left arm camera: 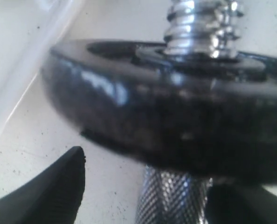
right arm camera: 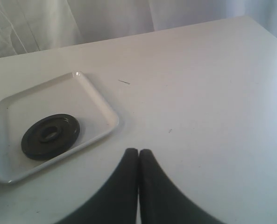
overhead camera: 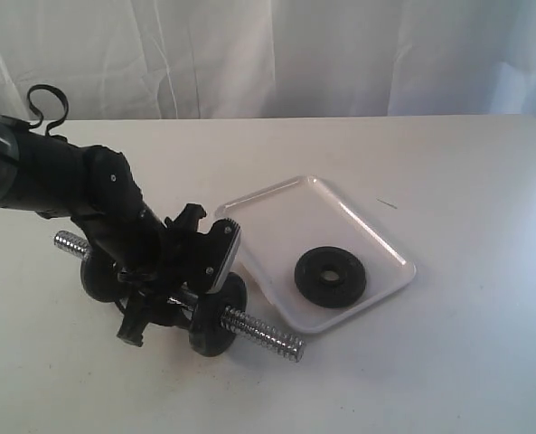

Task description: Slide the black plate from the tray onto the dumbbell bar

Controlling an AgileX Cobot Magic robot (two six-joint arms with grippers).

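The black plate (overhead camera: 331,276) lies flat in the tray (overhead camera: 281,203), in its near right part, with its hole facing up. Nothing touches it. The white tray sits on the table (overhead camera: 457,362), turned so one corner points to the near side.

Just left of the tray lies the dumbbell bar (overhead camera: 266,334). It is shiny and slants from far left to near right. A second plate (overhead camera: 218,318) is on the bar close to its right end. It stands on its edge just beside the tray's rim, and I cannot tell if the two touch. The screw end of the bar sticks out past it. A third plate (overhead camera: 96,276) is on the bar close to the left end, partly hidden by my left arm.

My left pincer (left arm camera: 147,184) is low over the middle of the bar, between those two plates. Its fingers (left arm camera: 49,191) are spread wide, one on each side of the bar's rough middle. I see bare table between one finger and the bar, so it pinches nothing.

My right pincer (right arm camera: 138,161) hangs over the table, to the near right of the tray. Its two fingers are pressed together with nothing between them.

The table is white, and a white curtain (overhead camera: 340,54) hangs behind its far edge.
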